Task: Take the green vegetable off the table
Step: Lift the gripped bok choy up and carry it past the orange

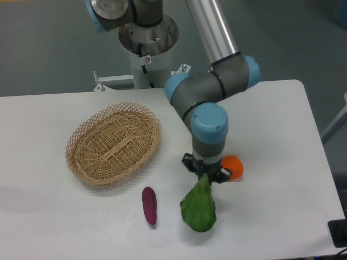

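The green vegetable (199,208) is a dark green leafy toy with a pale stem end pointing up. It hangs near the front of the white table (282,189). My gripper (205,177) points straight down and is shut on the vegetable's narrow stem. The leafy body sits just below the fingers; I cannot tell whether its lower edge still touches the tabletop.
A woven wicker basket (113,142) stands at the left. A small purple eggplant (149,205) lies left of the green vegetable. An orange (233,166) sits right behind the gripper, partly hidden by it. The table's front edge is close below.
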`<state>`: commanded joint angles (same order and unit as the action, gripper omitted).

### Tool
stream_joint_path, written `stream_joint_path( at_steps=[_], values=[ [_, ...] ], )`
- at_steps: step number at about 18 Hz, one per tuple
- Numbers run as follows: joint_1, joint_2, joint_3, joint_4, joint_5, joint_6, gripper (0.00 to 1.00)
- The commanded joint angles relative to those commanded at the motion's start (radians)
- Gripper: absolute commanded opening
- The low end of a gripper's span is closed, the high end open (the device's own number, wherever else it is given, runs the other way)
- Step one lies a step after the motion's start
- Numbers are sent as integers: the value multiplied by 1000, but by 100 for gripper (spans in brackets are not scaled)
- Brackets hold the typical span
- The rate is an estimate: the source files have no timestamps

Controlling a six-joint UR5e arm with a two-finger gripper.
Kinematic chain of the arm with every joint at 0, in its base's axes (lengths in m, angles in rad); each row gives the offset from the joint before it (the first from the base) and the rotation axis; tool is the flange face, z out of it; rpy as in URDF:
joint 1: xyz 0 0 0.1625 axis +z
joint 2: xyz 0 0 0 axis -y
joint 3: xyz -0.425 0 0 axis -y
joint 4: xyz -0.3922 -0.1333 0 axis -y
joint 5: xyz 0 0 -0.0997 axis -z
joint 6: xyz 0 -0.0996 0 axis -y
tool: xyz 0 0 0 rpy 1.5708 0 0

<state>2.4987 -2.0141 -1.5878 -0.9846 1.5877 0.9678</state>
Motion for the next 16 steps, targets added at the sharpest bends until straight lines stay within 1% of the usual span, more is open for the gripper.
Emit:
stream_joint_path(
  at_steps=[4,6,8,13,16],
  values=[
    [37,5,90,-135,3,11,18],
    [63,5,123,-173,5,50,19],
    [95,9,134,-183,6,115,19],
    [170,20,134,-183,6,213,20],
    [195,15,134,-189,8,264,20]
  ],
)
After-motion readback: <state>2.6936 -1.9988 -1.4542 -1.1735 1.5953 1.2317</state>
